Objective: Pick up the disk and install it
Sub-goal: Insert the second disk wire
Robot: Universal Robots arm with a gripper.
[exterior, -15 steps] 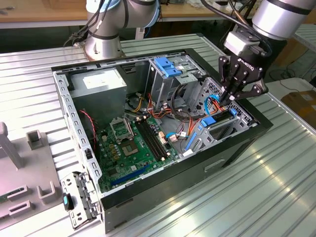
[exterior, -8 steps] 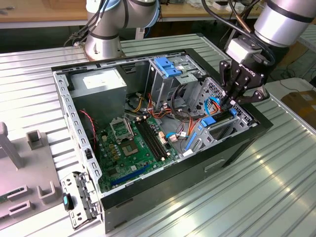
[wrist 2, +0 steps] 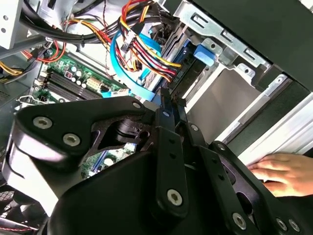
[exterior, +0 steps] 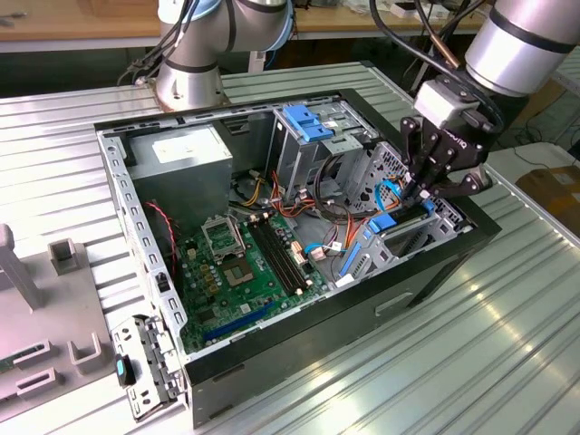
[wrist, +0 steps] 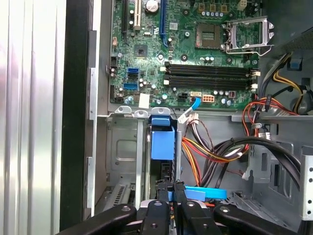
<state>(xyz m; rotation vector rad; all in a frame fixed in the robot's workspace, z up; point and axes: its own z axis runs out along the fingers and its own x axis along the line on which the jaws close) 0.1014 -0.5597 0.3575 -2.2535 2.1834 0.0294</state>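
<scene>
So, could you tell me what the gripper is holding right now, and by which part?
The gripper is shut on the disk, pinching its top edge at the blue carrier rail, inside the drive bay.

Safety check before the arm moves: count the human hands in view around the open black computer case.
1: a hand lies flat just outside the black computer case in the second wrist view. Others may be hidden.
</scene>
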